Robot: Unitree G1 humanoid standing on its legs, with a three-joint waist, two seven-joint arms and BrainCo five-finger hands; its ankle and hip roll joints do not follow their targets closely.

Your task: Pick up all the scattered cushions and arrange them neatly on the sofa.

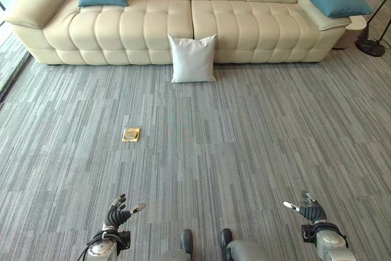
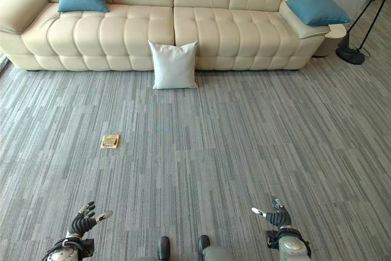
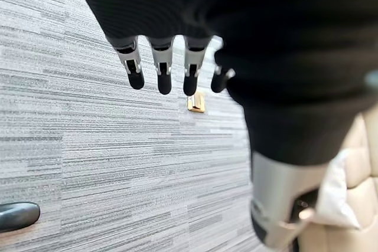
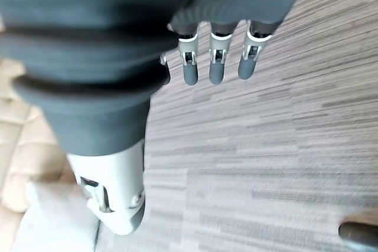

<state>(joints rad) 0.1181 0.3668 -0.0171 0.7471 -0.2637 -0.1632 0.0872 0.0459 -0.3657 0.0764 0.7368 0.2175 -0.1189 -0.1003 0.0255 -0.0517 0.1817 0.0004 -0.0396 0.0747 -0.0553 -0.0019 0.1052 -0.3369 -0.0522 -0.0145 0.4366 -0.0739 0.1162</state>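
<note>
White cushion [image 1: 193,58]: upright on carpet [image 1: 244,139], leaning against sofa [image 1: 244,25] front, far centre. Left hand [image 1: 117,213], right hand [image 1: 310,209]: near, relaxed, empty. Approach squarely; grasp both side edges, lift onto seat.

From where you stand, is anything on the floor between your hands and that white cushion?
Nothing blocks the way. The white cushion leans against the sofa front, across bare carpet from the left hand and right hand. A small brass floor plate lies flat, left of the direct path.
</note>
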